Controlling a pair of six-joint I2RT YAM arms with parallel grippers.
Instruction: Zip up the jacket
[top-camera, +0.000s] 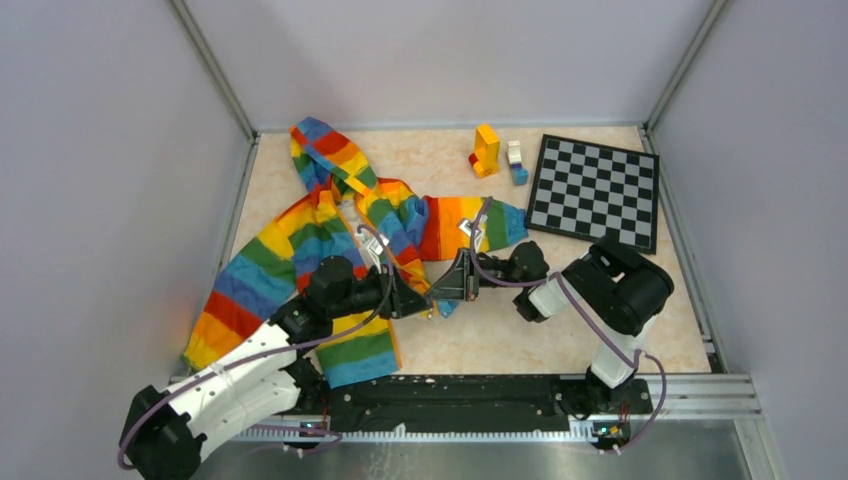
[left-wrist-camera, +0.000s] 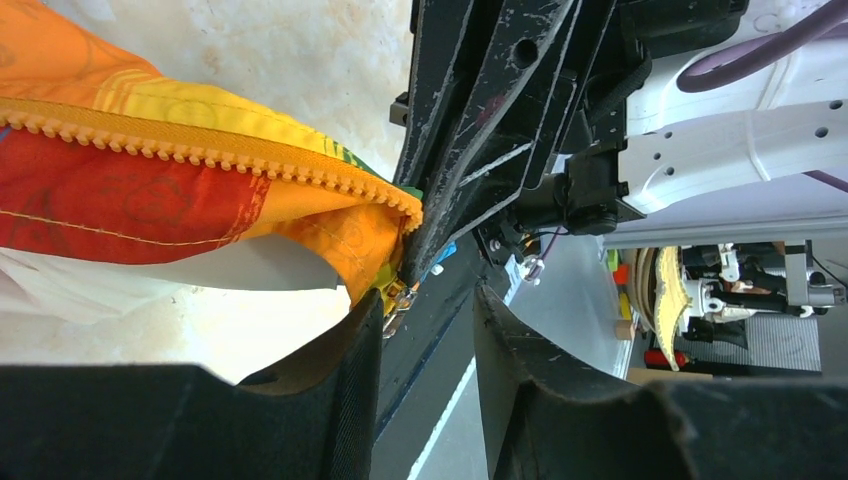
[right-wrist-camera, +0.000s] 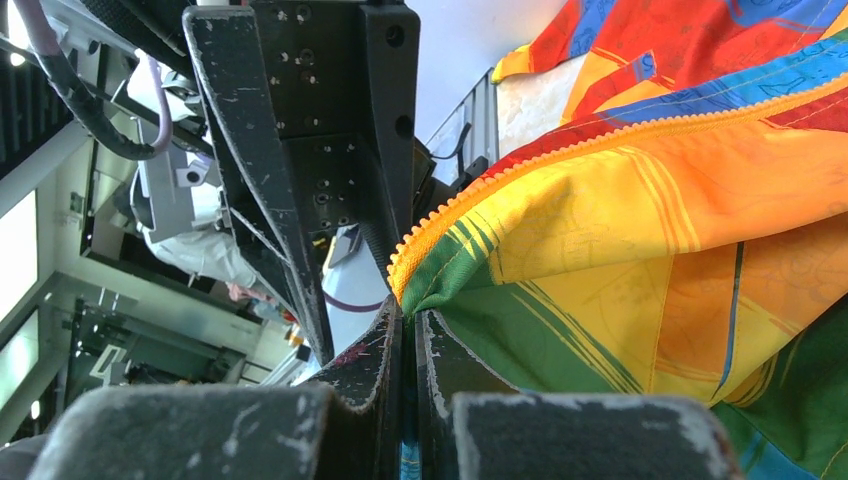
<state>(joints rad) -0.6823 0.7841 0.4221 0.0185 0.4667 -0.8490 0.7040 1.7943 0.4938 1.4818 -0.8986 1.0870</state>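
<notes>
The rainbow-striped jacket (top-camera: 300, 250) lies open on the table's left half, hood toward the back. My right gripper (top-camera: 452, 285) is shut on the lower corner of the jacket's front panel; in the right wrist view (right-wrist-camera: 408, 320) green and blue fabric (right-wrist-camera: 620, 250) is pinched between its fingers, beside the orange zipper teeth (right-wrist-camera: 560, 150). My left gripper (top-camera: 412, 300) faces it, nearly touching. In the left wrist view (left-wrist-camera: 428, 300) its fingers stand apart, and a small metal zipper slider (left-wrist-camera: 398, 296) hangs at the end of the orange zipper strip (left-wrist-camera: 220, 155), against the left fingertip, not gripped.
A black-and-white checkerboard (top-camera: 595, 190) lies at the back right. An orange block stack (top-camera: 486, 150) and a white-and-blue block stack (top-camera: 516, 162) stand at the back centre. A black rail (top-camera: 450, 400) runs along the near edge. Walls close in the sides.
</notes>
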